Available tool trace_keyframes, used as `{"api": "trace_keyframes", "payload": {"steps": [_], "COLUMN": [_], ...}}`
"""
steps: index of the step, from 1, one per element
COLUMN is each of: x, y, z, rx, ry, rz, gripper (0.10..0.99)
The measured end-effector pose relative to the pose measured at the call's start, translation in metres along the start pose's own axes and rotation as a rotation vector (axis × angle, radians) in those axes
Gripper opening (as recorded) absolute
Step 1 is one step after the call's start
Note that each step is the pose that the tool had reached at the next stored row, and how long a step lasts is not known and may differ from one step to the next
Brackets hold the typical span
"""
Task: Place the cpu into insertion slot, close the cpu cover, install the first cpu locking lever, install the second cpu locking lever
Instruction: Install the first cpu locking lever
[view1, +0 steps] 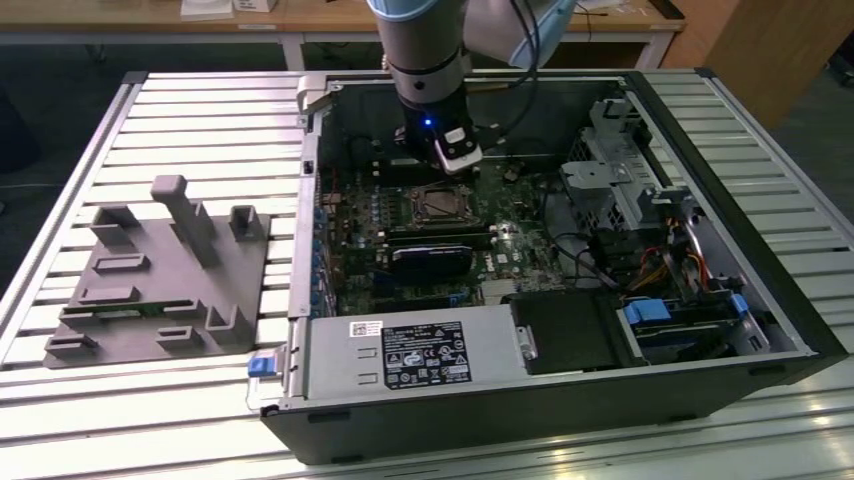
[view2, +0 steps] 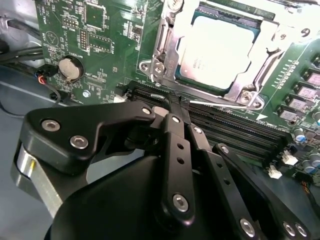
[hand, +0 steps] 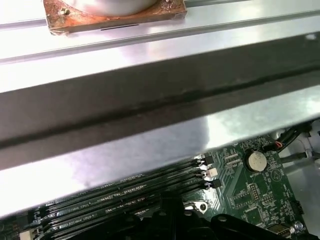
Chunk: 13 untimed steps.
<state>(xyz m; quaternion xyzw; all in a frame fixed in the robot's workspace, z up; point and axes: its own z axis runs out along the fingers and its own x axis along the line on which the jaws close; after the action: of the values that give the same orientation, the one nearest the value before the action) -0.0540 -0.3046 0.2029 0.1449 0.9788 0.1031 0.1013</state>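
In the second wrist view the gripper (view2: 169, 100) stood closest, its black fingertips together. I could not tell if anything thin was pinched between them. The tips hung over the long memory slots (view2: 225, 127), just beside a thin bright locking lever (view2: 215, 103) that ran along the near edge of the socket.

Beyond the lever lay the cpu cover (view2: 167, 37), down flat. The cpu (view2: 217, 47) showed its silvery top through the cover's window, so it sat already in the insertion slot (view1: 434, 203). In the exterior view this slot was about the middle of the green board, inside the open computer case (view1: 561, 400), nearer to the case's far edge.

I judged the chip to be light, stiff and fragile on its underside, best held by two opposite edges. The cover seemed thin but rigid metal that should be pushed on its frame, never on the chip. The lever looked like a smooth, springy wire that could slip from the pads, so a hold near its free end seemed safest.
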Motion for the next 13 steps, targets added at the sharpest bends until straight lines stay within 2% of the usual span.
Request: {"api": "trace_keyframes", "payload": {"steps": [13], "x": [0.0024], "y": [0.0008], "z": [0.0044], "rx": [0.000], "ry": [-0.0017], "rz": [-0.001], "gripper": [0.106]}}
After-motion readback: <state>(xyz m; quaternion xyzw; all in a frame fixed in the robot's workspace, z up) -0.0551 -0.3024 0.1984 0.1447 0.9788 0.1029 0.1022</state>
